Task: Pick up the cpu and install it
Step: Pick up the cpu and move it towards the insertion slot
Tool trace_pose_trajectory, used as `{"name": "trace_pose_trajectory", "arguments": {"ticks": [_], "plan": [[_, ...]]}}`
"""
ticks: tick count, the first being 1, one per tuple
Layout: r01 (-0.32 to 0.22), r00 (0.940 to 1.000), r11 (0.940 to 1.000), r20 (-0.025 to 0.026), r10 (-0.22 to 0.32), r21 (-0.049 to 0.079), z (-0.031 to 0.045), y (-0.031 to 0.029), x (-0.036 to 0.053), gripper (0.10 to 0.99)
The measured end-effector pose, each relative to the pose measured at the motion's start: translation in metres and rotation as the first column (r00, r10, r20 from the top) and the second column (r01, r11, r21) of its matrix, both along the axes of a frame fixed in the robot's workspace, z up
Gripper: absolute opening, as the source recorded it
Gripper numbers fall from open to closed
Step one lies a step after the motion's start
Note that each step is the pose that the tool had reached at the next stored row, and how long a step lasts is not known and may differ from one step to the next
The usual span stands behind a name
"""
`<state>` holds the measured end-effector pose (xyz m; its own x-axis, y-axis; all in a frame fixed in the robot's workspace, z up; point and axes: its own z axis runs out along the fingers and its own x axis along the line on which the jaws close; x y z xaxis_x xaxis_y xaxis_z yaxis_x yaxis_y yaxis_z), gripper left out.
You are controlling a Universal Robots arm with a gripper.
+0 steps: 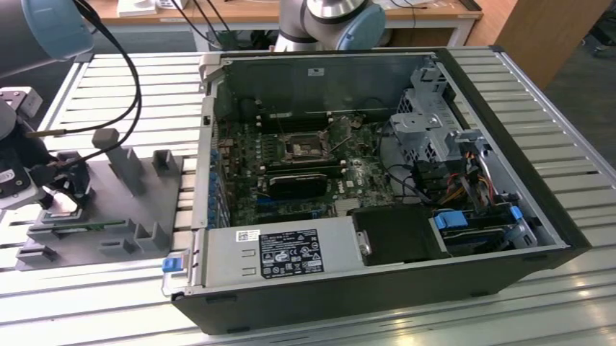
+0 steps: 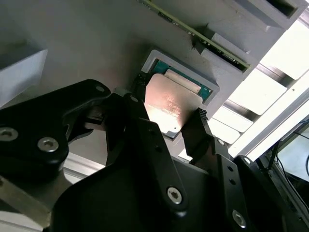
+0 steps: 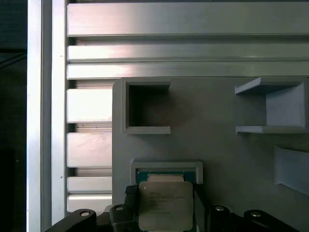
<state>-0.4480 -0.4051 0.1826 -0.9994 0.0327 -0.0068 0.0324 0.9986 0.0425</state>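
Cpu (image 3: 166, 205) sits pinched between the black fingers of the gripper (image 3: 165, 203), which press on two opposite edges of it, just over a square recess in the grey tray (image 3: 241, 159). In the second wrist view the cpu (image 2: 169, 104) shows a silvery top plate with faint lines of print I cannot make out. In the exterior view the gripper (image 1: 63, 194) is at the tray (image 1: 144, 209), beside the open computer case (image 1: 539, 166), whose power supply (image 1: 288, 252) carries white labels.
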Motion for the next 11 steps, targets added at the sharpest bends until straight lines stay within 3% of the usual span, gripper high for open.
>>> {"name": "trace_pose_trajectory", "arguments": {"ticks": [9,10,11], "plan": [[0.000,1.0000,1.0000,-0.0001,0.000,0.000,-0.0002,0.0000,0.0011,0.553],[0.000,1.0000,1.0000,-0.0003,0.000,0.000,0.0005,0.0000,0.0011,0.612],[0.000,1.0000,1.0000,-0.0001,0.000,0.000,0.0012,0.0000,0.0012,0.612]]}}
